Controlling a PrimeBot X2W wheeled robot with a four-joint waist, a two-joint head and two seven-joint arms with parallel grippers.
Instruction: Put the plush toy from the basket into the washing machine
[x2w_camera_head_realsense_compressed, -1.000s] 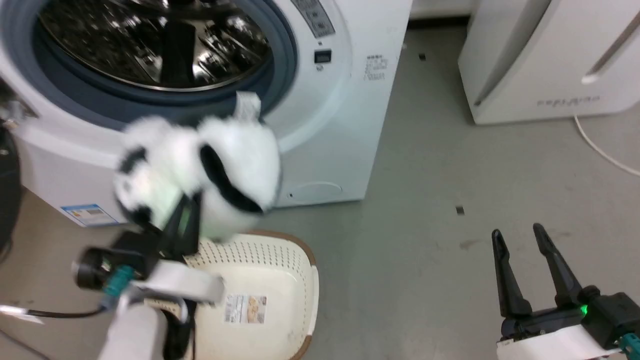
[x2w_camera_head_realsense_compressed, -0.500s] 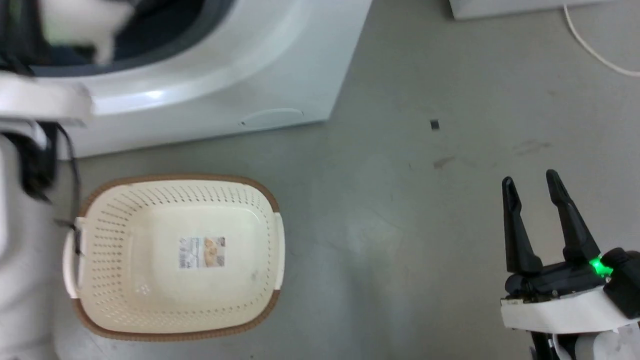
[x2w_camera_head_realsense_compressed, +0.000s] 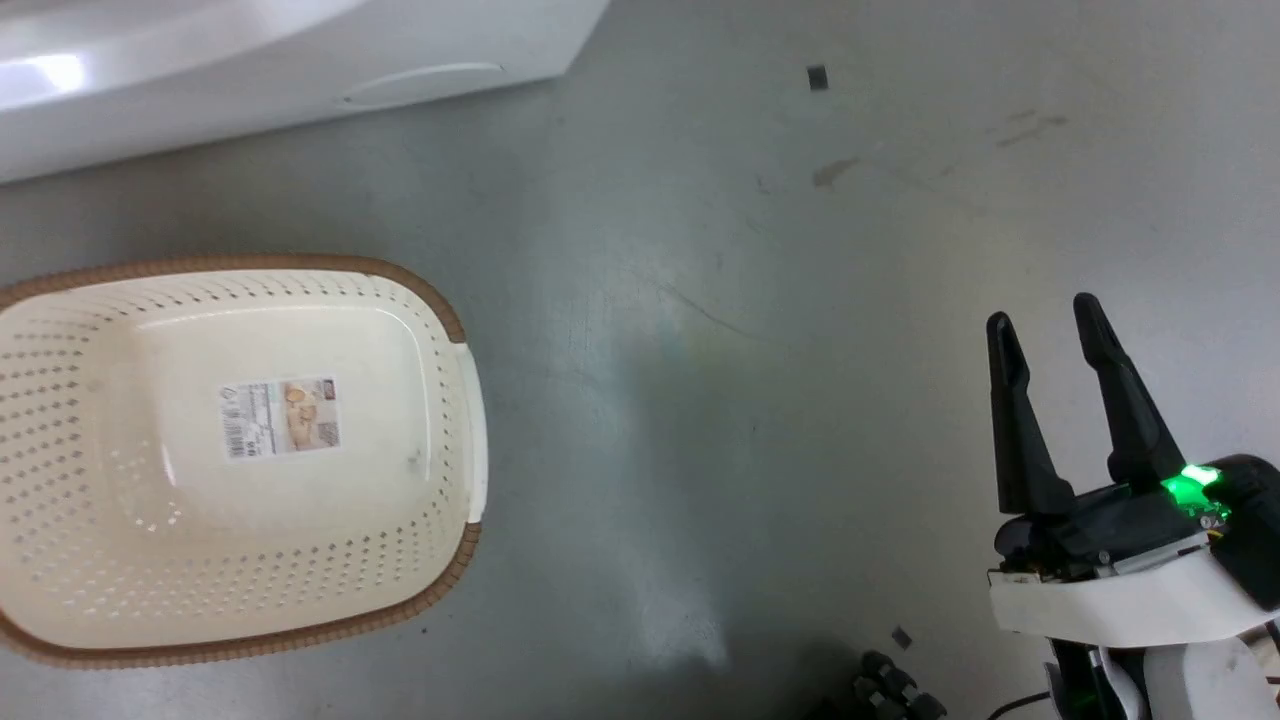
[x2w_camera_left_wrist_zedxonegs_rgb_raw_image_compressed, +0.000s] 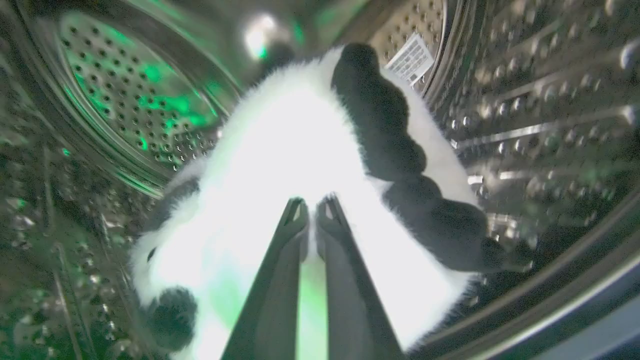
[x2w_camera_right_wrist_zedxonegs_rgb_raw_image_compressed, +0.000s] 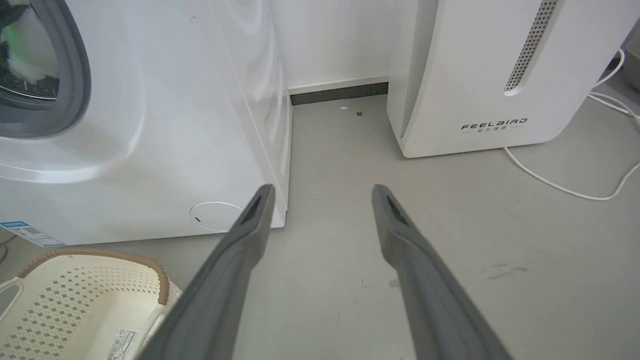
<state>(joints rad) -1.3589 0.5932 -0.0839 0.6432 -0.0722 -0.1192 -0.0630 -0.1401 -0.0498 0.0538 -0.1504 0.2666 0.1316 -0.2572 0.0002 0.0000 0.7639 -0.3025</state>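
**Plush toy held inside the drum, release not yet made**

The plush toy (x2w_camera_left_wrist_zedxonegs_rgb_raw_image_compressed: 300, 150) is seen inside the perforated steel drum (x2w_camera_left_wrist_zedxonegs_rgb_raw_image_compressed: 525, 100) of the washing machine (x2w_camera_right_wrist_zedxonegs_rgb_raw_image_compressed: 165, 130). Its white fur is brightly lit, its black limbs are turned towards the drum wall, and its small white tag (x2w_camera_left_wrist_zedxonegs_rgb_raw_image_compressed: 411, 58) is raised near the back. It is pinched by the left gripper (x2w_camera_left_wrist_zedxonegs_rgb_raw_image_compressed: 312, 210), whose two dark fingers are drawn almost together with fur caught between them. Whether the toy is borne by the drum or hangs clear of it cannot be told.

The carrying is judged to be done, and the step in hand is taken to be the placing itself. For the next move, the fingers would need to be parted enough for the fur to be freed. The arm would then need to be drawn straight back through the porthole, so that the toy is not dragged out over the grey gasket (x2w_camera_right_wrist_zedxonegs_rgb_raw_image_compressed: 80, 75).

The basket (x2w_camera_head_realsense_compressed: 440, 300) is set on the floor (x2w_camera_head_realsense_compressed: 720, 300) just before the machine, with only a paper label (x2w_camera_head_realsense_compressed: 280, 417) seen on its bottom. The right gripper (x2w_camera_head_realsense_compressed: 1041, 312) is held above bare floor, well apart from the basket. Its fingers are spread wide with nothing between them, and a green light is lit at its base.

The floor is smooth and grey, marked by a few scuffs and small dark specks. A white FEELBIRD-marked appliance (x2w_camera_right_wrist_zedxonegs_rgb_raw_image_compressed: 475, 65) is stood against the white wall beside the washer, and a white cable (x2w_camera_right_wrist_zedxonegs_rgb_raw_image_compressed: 550, 182) is trailed from it.
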